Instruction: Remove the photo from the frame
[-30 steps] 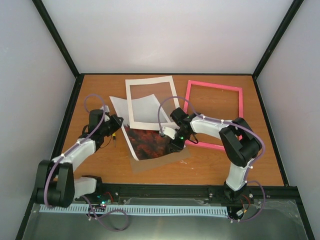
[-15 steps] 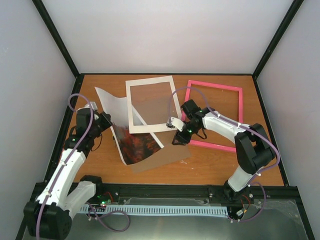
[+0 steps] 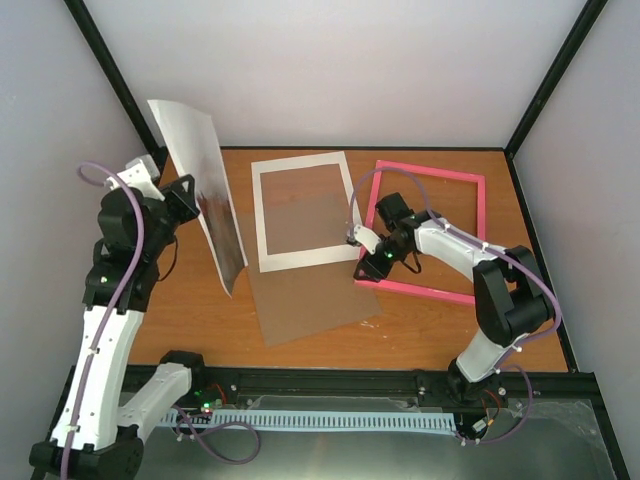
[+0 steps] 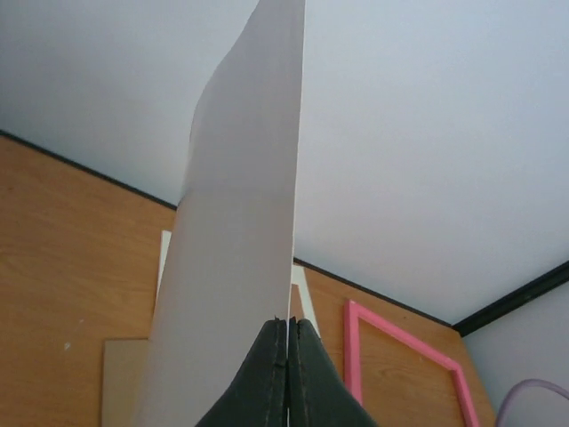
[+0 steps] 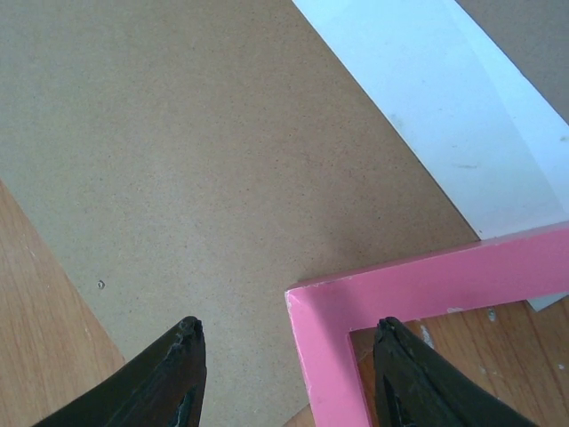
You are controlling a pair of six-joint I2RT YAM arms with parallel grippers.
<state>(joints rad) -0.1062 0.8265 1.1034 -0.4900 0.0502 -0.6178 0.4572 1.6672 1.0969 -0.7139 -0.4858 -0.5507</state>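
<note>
One photo (image 3: 205,200), one pink frame (image 3: 478,215), one white mat (image 3: 300,162) and one brown backing board (image 3: 310,300) are counted, one wooden table (image 3: 450,330) is counted beneath them, and two grippers are counted, namely the left gripper (image 3: 188,192) and the right gripper (image 5: 286,327).
</note>
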